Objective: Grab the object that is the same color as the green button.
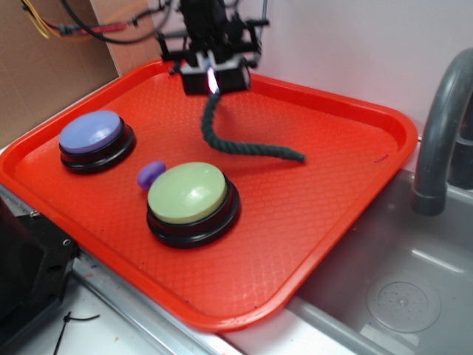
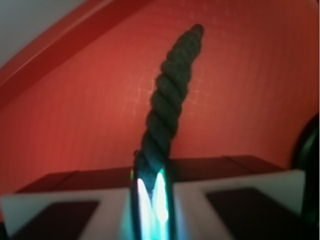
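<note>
Tool (image 1: 213, 80) clamped on green rope (image 1: 244, 144)

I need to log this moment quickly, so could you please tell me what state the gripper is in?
Gripper: shut on one end of the rope, lifting it off the tray; the other end lies on the tray.

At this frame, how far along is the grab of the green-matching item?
Done: the gripper has shut on one end of the dark green rope, seen pinched in the wrist view. In hand: that end hangs raised. Left: the far end appears to rest on the red tray. The green button sits apart.
</note>
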### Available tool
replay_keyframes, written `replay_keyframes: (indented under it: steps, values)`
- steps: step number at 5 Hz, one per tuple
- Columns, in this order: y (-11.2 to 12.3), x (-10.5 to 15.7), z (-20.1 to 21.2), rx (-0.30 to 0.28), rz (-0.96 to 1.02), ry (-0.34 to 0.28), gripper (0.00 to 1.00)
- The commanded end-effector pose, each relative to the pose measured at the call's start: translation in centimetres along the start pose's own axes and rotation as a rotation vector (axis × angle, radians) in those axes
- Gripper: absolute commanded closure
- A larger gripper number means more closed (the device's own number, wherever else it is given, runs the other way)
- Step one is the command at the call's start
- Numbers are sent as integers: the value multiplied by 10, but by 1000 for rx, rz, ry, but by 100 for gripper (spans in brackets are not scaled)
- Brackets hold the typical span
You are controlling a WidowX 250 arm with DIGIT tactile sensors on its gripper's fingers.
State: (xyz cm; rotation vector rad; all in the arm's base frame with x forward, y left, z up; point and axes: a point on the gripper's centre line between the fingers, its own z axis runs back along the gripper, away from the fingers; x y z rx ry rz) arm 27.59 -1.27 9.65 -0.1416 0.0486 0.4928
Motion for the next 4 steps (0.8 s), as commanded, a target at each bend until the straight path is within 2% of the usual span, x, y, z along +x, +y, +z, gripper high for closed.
replay_keyframes:
  steps: [1,2,3,4]
  values:
    - [20,-8,77,-40,-316,-105,100]
    - [27,-30,105,1,-412,-172,100]
    - [38,-50,120,-18,-460,-228,100]
    - [46,-50,122,-21,-386,-226,100]
